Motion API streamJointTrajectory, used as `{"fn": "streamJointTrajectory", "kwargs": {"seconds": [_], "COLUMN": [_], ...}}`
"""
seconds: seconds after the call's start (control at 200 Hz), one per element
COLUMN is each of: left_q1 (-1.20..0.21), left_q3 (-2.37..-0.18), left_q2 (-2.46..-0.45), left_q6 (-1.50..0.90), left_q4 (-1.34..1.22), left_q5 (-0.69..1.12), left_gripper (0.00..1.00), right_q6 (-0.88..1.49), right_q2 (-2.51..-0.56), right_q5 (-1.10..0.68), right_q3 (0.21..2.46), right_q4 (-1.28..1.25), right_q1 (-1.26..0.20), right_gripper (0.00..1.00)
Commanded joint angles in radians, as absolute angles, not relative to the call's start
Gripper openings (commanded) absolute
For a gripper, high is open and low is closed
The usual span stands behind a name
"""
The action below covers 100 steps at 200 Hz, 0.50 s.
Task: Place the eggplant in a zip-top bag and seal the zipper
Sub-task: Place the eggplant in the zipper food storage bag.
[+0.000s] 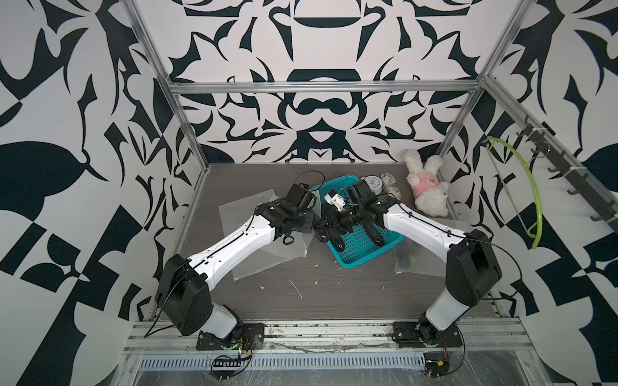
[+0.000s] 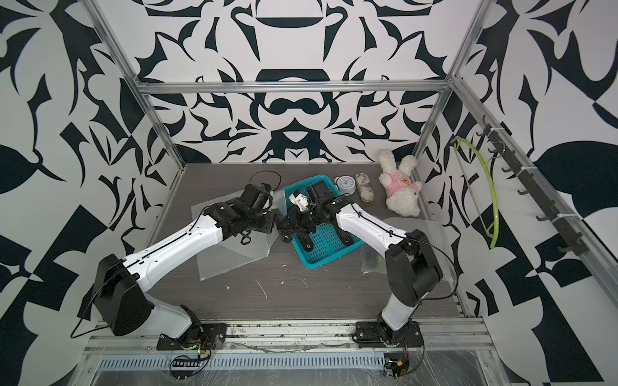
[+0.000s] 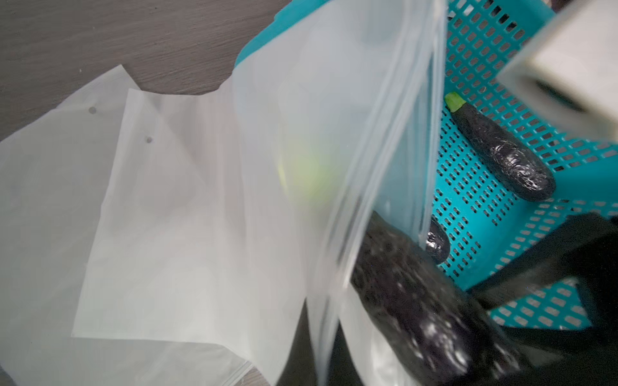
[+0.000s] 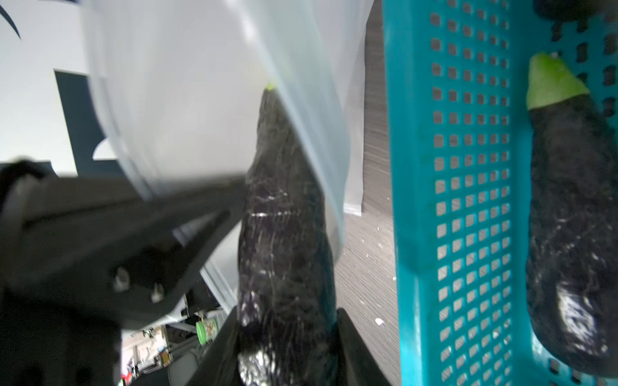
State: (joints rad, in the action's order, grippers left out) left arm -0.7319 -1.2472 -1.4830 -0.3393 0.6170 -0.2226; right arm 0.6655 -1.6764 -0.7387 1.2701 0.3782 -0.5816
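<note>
My left gripper (image 3: 322,367) is shut on the rim of a frosted zip-top bag (image 3: 317,133) and holds it up with the mouth open. My right gripper (image 4: 287,334) is shut on a dark purple eggplant (image 4: 284,234); its green-tipped end pokes into the bag's mouth (image 4: 200,100). The left wrist view shows the same eggplant (image 3: 411,300) partly behind the bag's film. In both top views the two grippers (image 1: 317,224) (image 2: 279,223) meet at the middle of the teal basket's left side.
Two more eggplants (image 3: 501,153) (image 3: 436,244) lie in the teal basket (image 3: 485,200). Spare flat bags (image 1: 254,207) lie under my left arm, and another bag (image 1: 414,257) lies under the right arm. A plush rabbit (image 1: 426,187), a clock (image 1: 372,183) and a pouch (image 1: 389,185) sit at the back right.
</note>
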Motion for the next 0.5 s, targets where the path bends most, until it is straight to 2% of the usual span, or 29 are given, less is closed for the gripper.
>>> {"fn": "streamJointTrajectory", "kwargs": {"seconds": [0.0,0.3,0.495], "left_q1": [-0.748,-0.752,-0.754], "left_q3": [-1.239,-1.214,-1.197], "left_q2": [-1.475,-1.439,-1.439], "left_q6": [-0.321,-0.340,-0.367], "left_q4": [0.607,0.590,0.591], "left_q5": [-0.233,-0.205,-0.216], "left_gripper": [0.00,0.00,0.00], "right_q6": [0.748,0.935,0.957], "right_q2": [-1.681,-1.729,-1.734], "right_q5": [-0.733,-0.708,-0.657], "right_q3": [1.310,1.331,1.375], "right_q4": [0.290,0.164,0.182], "right_q1": [-0.577,-0.554,-0.564], "right_gripper": [0.27,0.28,0.28]}}
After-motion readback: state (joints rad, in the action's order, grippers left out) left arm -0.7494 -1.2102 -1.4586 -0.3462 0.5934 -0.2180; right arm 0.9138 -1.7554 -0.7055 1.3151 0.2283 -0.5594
